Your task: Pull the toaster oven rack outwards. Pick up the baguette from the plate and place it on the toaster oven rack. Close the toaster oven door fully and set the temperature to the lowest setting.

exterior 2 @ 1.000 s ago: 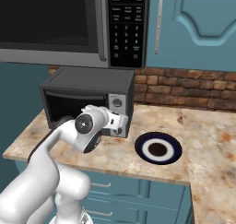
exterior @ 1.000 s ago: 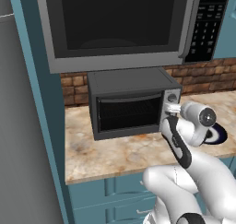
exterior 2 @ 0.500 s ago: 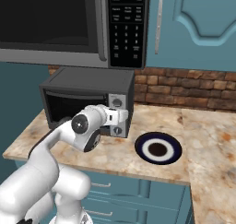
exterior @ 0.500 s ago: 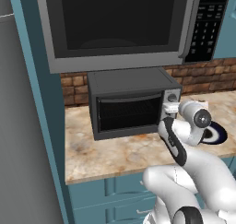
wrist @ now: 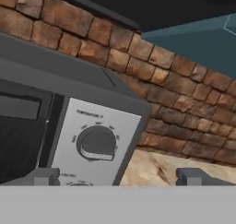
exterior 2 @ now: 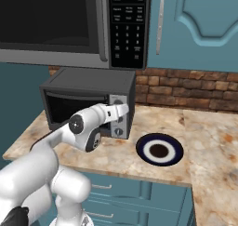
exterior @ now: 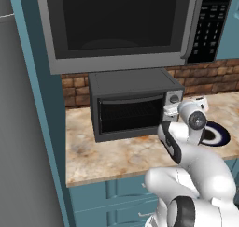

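On the table (exterior 2: 116, 157), under the big microwave (exterior: 116, 30), the toaster oven (exterior: 133, 104) stands with its door (exterior: 130, 115) closed. The tool (wrist: 117, 177) is wide open and holds nothing, right in front of the silver panel, its top knob (wrist: 96, 144) just above the left fingertip (wrist: 44, 177). The plate (exterior 2: 159, 149) lies beside the oven.

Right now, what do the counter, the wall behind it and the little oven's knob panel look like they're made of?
The counter looks like polished stone, mottled beige and brown, maybe granite. The wall looks like rough reddish-brown brick with dark joints. The knob panel on the toaster oven looks like brushed silver metal, flat and pale, possibly painted plastic.
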